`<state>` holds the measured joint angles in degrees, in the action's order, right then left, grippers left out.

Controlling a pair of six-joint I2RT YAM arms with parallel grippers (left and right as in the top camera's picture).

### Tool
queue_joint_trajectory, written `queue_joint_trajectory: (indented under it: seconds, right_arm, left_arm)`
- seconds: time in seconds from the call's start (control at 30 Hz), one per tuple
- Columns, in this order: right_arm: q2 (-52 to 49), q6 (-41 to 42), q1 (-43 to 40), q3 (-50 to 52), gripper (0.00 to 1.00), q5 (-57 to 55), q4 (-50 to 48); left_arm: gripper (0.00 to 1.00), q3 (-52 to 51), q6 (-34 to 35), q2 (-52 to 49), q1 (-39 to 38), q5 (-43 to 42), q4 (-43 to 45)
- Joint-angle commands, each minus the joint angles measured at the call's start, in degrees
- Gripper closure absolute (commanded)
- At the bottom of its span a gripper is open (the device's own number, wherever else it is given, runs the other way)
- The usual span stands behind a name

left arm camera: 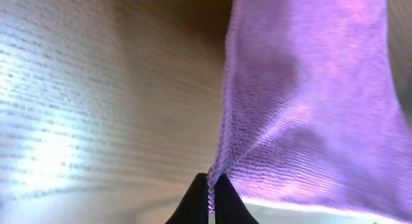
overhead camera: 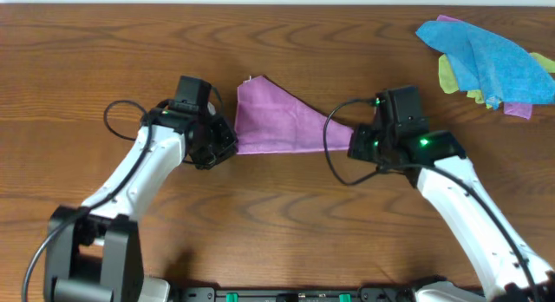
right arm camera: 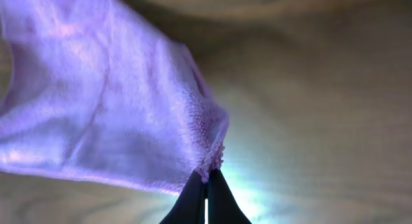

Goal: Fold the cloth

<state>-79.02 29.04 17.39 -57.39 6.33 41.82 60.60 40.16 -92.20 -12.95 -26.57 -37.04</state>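
Pinches the lilac cloth (overhead camera: 276, 121) at two corners, left gripper (left arm camera: 210, 187) at 9 o'clock, right gripper (right arm camera: 206, 184) at 3 o'clock, probably to keep the edge taut for folding.

Cloth (left arm camera: 309, 108) cut off at wrist-view edges

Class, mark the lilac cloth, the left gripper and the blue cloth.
lilac cloth (overhead camera: 273, 120): overhead view, middle of its surface.
left gripper (left arm camera: 210, 183): left wrist view, between its fingertips.
blue cloth (overhead camera: 496, 63): overhead view, its top layer.
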Motion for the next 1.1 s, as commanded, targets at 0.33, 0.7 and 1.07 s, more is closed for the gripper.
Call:
queue_joint_trajectory:
  seconds: [0.33,0.7,1.07]
  right_arm:
    - [11.5,7.4,9.3,0.0,0.99,-0.5,7.1]
    - [22.5,13.3,9.3,0.0,0.99,-3.3,21.9]
    - [26.3,19.1,9.3,-2.0,0.99,-2.3,37.2]
  left_arm:
    - [0.94,-0.4,-2.8,10.4,0.2,-3.1,-8.7]
    - [0.94,-0.4,-2.8,19.4,0.2,-0.8,-18.3]
    - [0.94,-0.3,-2.4,22.6,0.2,-1.5,-29.1]
